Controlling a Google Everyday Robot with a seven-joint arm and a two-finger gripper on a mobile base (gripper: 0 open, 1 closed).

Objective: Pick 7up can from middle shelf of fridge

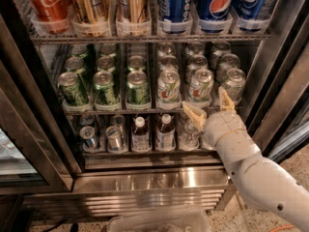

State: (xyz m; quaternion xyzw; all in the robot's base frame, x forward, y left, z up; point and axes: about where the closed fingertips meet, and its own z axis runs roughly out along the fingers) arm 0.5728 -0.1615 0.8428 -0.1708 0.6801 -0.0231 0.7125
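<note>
The fridge's (145,178) middle shelf (120,111), a wire rack with clear plastic trays, carries green cans (105,87) left of the claw (203,99). The silver 7up can (200,83) stands just above the claw, which gapes wide and empty. The pale, rounded arm (260,178) reaches up from below and to the right.
</note>
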